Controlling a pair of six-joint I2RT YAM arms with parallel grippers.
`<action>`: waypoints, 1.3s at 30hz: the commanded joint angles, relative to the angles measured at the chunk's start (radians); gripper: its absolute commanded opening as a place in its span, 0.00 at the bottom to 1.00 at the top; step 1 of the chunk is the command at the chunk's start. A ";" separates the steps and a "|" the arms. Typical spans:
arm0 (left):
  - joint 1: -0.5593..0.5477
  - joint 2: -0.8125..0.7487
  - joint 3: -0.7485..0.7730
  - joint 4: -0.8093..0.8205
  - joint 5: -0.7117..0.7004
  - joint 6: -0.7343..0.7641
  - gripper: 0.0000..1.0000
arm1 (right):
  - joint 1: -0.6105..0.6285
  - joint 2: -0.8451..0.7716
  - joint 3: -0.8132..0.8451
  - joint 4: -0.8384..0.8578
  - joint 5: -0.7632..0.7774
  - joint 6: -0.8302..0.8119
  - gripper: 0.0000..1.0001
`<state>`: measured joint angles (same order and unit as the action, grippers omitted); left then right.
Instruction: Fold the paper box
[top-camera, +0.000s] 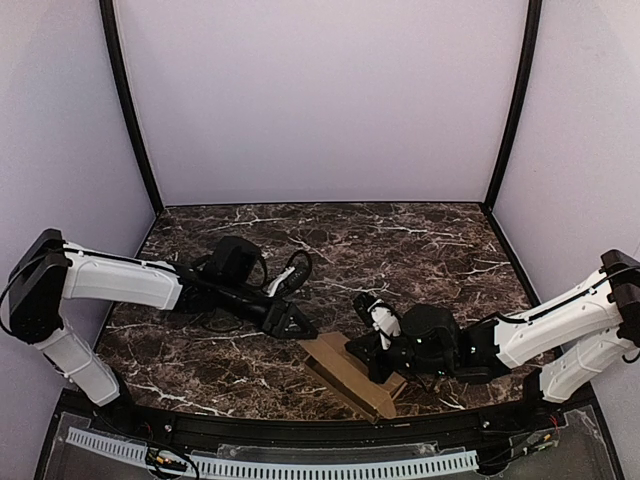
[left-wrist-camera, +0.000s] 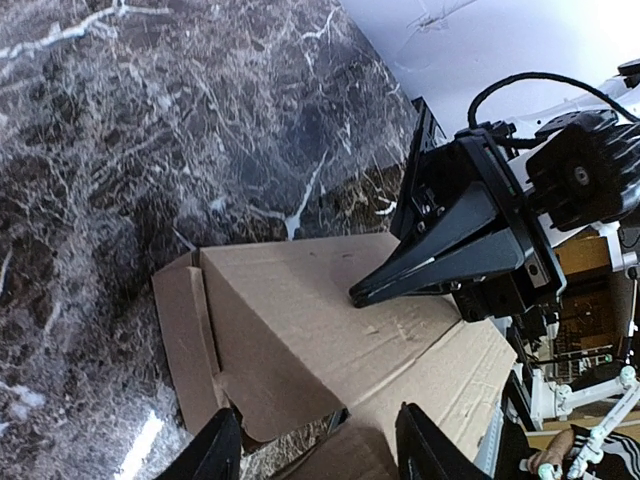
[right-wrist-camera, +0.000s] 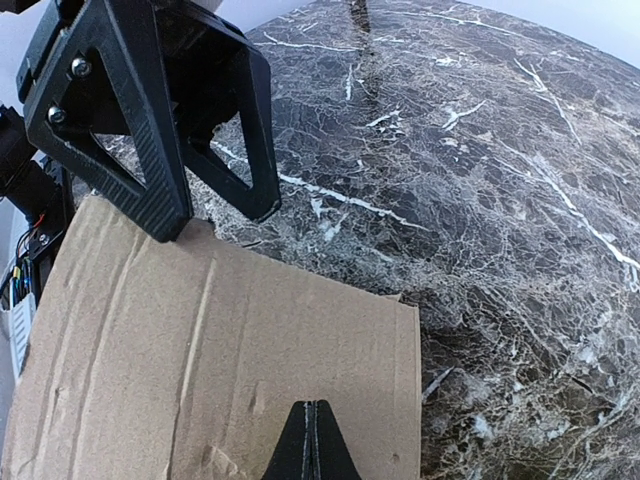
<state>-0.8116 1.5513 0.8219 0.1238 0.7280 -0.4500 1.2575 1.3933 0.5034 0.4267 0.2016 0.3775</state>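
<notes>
Top external view: marble table (top-camera: 420, 250), dark with white veining, enclosed by pale walls. The paper box (top-camera: 350, 385), plain brown cardboard, stands partly folded near the table's near edge, between the two arms and nearer the right one. The left gripper (top-camera: 308, 328) is at the box's far-left corner. The right gripper (top-camera: 360, 352) is on the box's right part. Finger states are too small to tell in this view. Left wrist view: the left gripper's own fingers (left-wrist-camera: 215, 450) stand apart at the bottom edge with nothing clamped; cardboard panels and a narrow side flap of the box (left-wrist-camera: 290, 320) lie beneath and ahead. The right gripper (left-wrist-camera: 365, 292), clenched to a single point, has its tip touching the upper panel. Right wrist view: own fingers (right-wrist-camera: 310, 440) are pressed together, empty, with the tip on the creased cardboard (right-wrist-camera: 200, 340). The left gripper (right-wrist-camera: 215, 215) is at the box's far edge, fingers spread; one fingertip (right-wrist-camera: 170, 225) meets that edge and the other is over bare marble (right-wrist-camera: 480, 180).
</notes>
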 joint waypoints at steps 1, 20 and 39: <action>0.005 0.053 0.059 -0.173 0.083 0.014 0.53 | 0.018 0.018 -0.009 0.028 0.007 -0.015 0.00; 0.005 0.096 0.071 -0.194 0.142 -0.032 0.39 | 0.046 0.070 0.027 0.005 0.050 -0.030 0.00; 0.000 0.153 -0.021 0.010 0.195 -0.165 0.21 | 0.050 0.072 0.046 -0.016 0.059 -0.037 0.00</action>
<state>-0.8097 1.6836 0.8490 0.0864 0.9424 -0.5823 1.2926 1.4517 0.5282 0.4171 0.2584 0.3508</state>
